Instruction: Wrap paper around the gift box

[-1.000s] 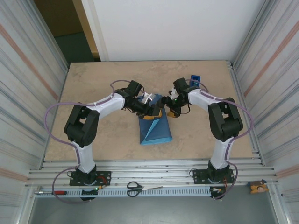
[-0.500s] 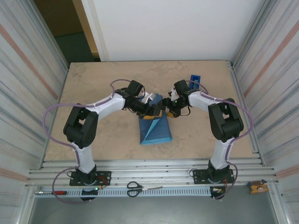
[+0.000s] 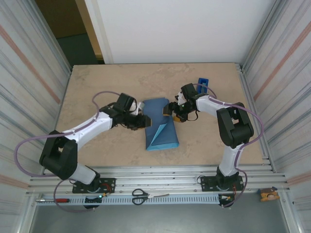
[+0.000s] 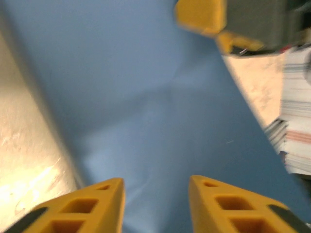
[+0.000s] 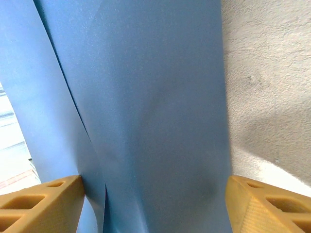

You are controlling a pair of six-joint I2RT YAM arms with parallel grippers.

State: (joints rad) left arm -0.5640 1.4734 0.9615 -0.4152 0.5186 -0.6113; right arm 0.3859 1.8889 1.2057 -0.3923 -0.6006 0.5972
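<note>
The paper lies in the middle of the bench, folded to a flat, long packet. It is smooth and matt blue, and a lighter triangular flap shows at its near half. The left pincer is at the packet's left edge. In the left wrist view its yellow, ribbed fingers stand apart above the sheet, with nothing between them. The right pincer is at the far right corner, its fingers wide apart over the paper; I cannot tell if they touch it. The bench is beige and stone-like. A small blue tape dispenser stands behind the right arm.
</note>
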